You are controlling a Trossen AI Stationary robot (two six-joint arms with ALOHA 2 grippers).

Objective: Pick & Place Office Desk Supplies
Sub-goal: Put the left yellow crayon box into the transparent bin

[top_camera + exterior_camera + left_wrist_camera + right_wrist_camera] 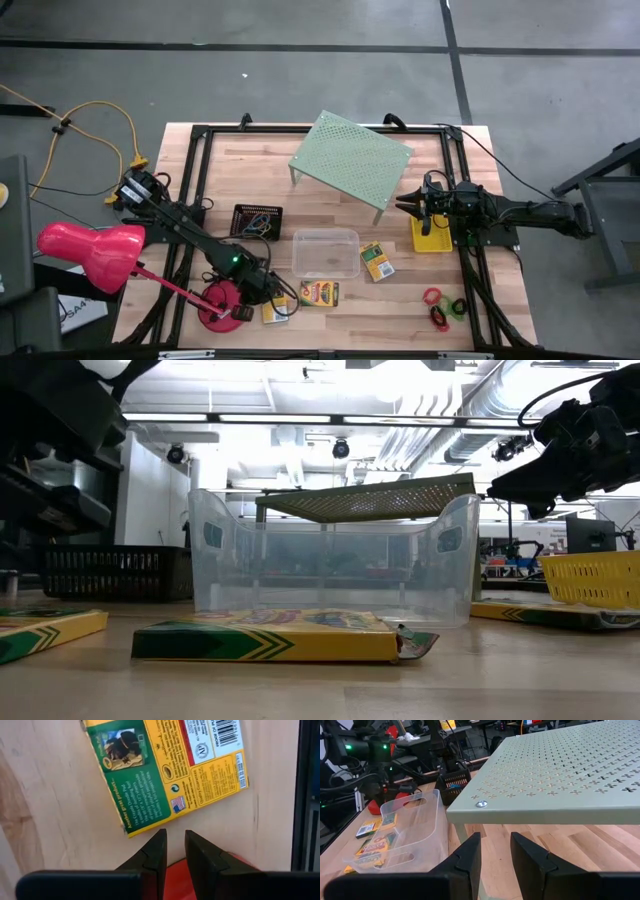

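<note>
While a pick is lined up, left gripper [268, 300] is seen by card box [276, 312] at table [480, 325] front | left wrist: fingers [155, 855] slightly parted, empty, box [170, 770] just beyond; descent judged next | right wrist: right gripper [492, 852] slightly parted, empty, beside shelf [560, 775].

Your widest open wood lies to the left of the shelf [352, 159], and along the near edge between the card boxes [319, 293] and the rings [442, 304]. Round the left gripper [268, 300] room is tight: the lamp base [220, 302] sits just behind it, a card box [170, 767] just ahead of its slightly parted fingers. The right gripper [494, 851], fingers apart, faces the shelf's edge, with a low passage beneath it. The yellow basket [430, 238] lies under that arm.
</note>
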